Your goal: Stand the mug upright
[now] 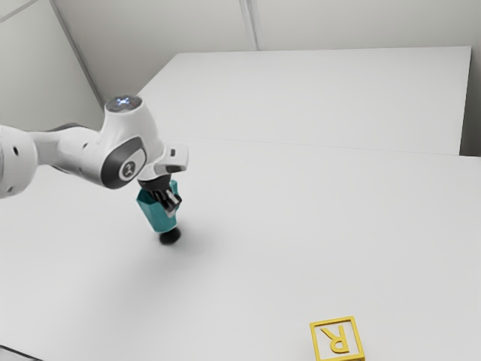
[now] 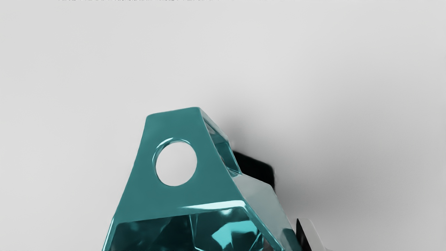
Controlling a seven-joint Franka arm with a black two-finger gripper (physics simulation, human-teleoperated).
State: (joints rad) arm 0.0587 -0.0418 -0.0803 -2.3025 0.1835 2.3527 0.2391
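Tool (image 1: pixel 172 204) clamped on the teal mug (image 1: pixel 156 216), over at the exterior view's left! The mug hangs with its mouth upward and its body leaning, just above the worktop (image 1: pixel 248 263), a dark shadow (image 1: pixel 170 236) right beneath it. And well apart, toward the exterior view's right, near the bottom edge, sits a yellow R block (image 1: pixel 359 344).
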